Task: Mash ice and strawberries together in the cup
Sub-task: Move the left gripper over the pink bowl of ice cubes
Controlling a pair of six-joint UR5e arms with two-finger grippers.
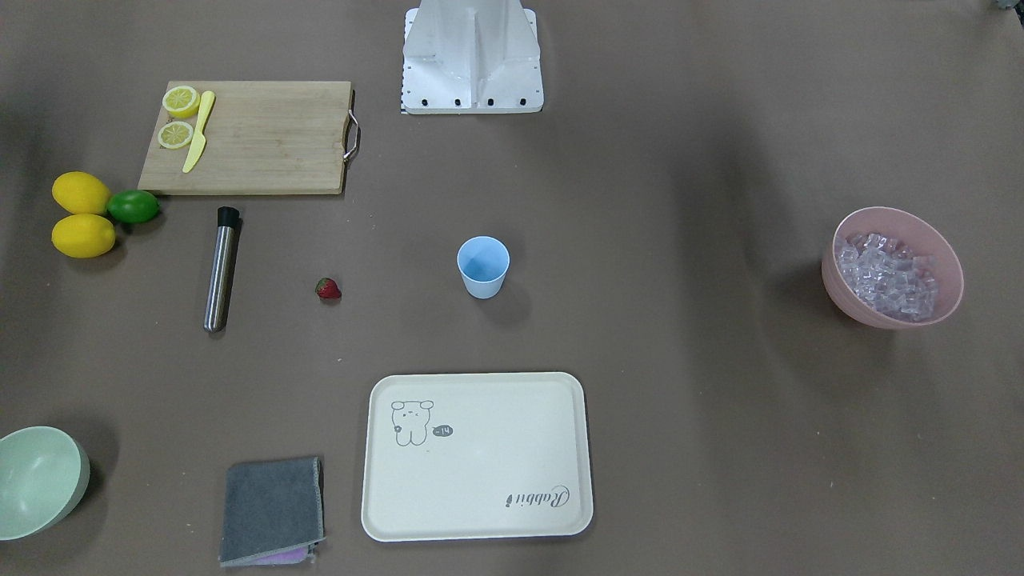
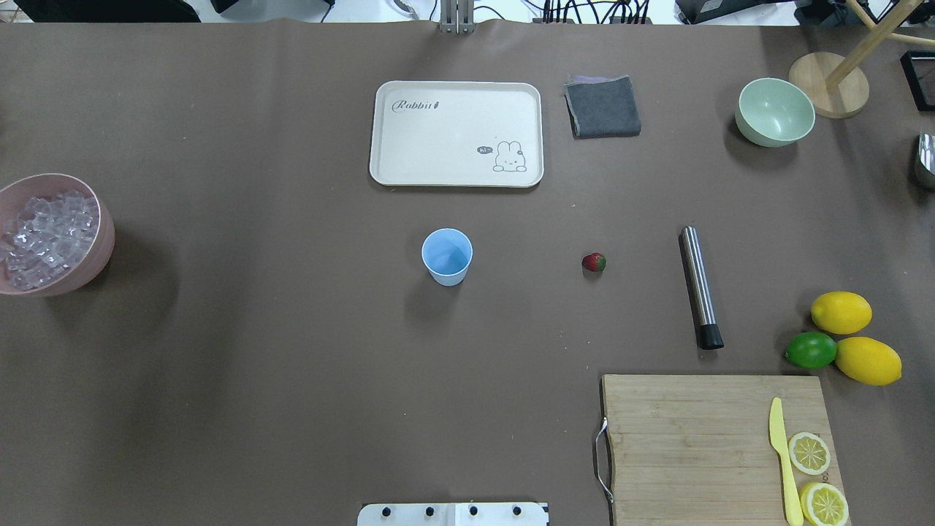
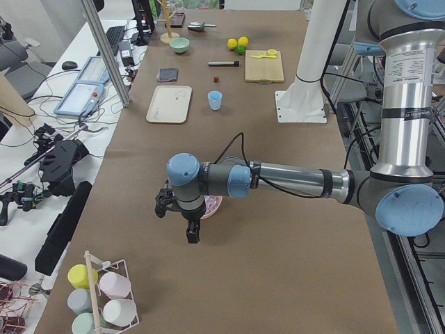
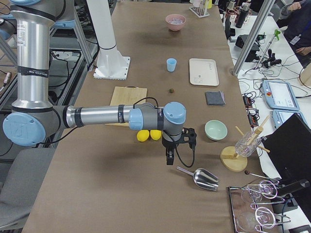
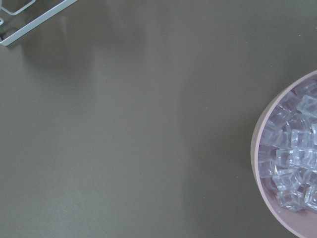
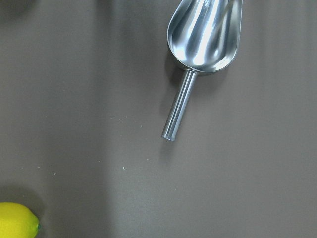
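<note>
Overhead exterior view puts the light-blue cup [image 2: 447,256] upright and empty at the table's middle. The strawberry [image 2: 594,262] lies apart from it on the robot's right, with a steel muddler [image 2: 700,292] lying farther right. The ice cubes [image 2: 44,237] are heaped in a pink bowl [image 2: 104,245] far off at the left edge.

The left gripper [image 3: 192,231] hangs just beside that bowl. The right gripper [image 4: 168,159] hangs over a metal scoop [image 6: 198,49] near the lemons. Only the side views show either claw, so I cannot tell whether it is spread or pressed together.

The cubes look hard, slick and loose, so pinching them singly seems unreliable. Lifting them with the scoop, held by its round handle, looks the safer way. The strawberry is likely light and soft, and wants a gentle pinch across its red body. The cup seems light and easy to tip, so it probably needs steadying at its wall during mashing.
</note>
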